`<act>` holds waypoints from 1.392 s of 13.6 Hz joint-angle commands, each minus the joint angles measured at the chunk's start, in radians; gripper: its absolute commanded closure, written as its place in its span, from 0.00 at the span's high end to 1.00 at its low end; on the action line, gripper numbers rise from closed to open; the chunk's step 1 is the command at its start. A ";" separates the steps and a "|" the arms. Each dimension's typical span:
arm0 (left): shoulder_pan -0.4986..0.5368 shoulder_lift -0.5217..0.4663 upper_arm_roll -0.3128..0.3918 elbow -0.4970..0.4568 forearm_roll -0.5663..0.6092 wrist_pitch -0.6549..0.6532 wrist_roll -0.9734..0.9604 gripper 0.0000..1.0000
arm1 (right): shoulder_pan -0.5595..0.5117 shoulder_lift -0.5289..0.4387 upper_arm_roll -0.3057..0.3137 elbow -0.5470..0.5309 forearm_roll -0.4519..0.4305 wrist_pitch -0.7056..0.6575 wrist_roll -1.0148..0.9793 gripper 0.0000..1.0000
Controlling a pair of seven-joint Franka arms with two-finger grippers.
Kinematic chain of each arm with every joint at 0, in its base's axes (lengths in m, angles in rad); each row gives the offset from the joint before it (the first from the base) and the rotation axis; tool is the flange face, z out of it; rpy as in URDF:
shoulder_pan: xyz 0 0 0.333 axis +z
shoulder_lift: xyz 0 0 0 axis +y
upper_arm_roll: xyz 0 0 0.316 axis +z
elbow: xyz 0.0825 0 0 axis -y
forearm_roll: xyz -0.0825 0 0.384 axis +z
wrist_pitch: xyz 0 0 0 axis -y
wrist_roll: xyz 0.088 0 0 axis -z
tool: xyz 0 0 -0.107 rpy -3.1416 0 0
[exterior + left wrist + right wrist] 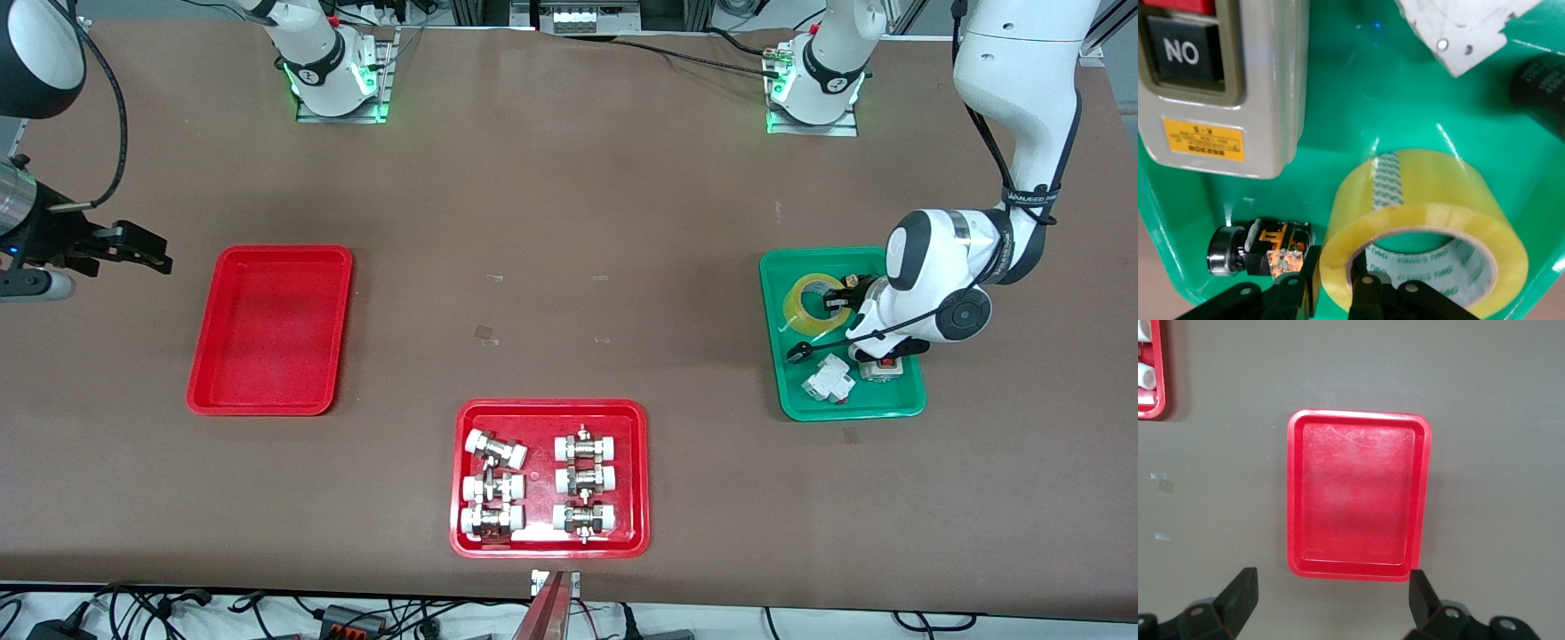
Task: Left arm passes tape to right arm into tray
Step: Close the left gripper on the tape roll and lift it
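The tape (805,307), a translucent yellow roll with a pale core (1431,200), lies in the green tray (853,411) at the left arm's end of the table. My left gripper (840,300) is down in that tray, shut on the tape's wall. One of its fingers (1308,277) is outside the roll and the other is inside the core (1338,283). The plain red tray (267,252) sits bare at the right arm's end (1293,493). My right gripper (133,253) waits open over the table beside that tray, with nothing between its fingers (1331,600).
The green tray also holds a grey switch box (1218,87), a white part (827,380), a black cylinder (1545,93) and a small metal-and-orange component (1261,247). A red tray of white-capped fittings (549,407) lies nearest the front camera.
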State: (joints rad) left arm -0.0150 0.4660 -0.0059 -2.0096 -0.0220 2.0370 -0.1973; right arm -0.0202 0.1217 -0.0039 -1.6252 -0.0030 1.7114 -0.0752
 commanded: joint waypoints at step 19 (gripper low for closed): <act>-0.127 0.031 -0.129 0.600 -0.330 -0.456 -0.092 0.01 | 0.023 0.062 0.001 -0.016 0.128 -0.075 0.000 1.00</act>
State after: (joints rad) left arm -0.0892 0.4414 -0.1350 -1.4918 -0.2943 1.5963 -0.2125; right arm 0.0065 0.1771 -0.0033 -1.6373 0.0825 1.6464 -0.0748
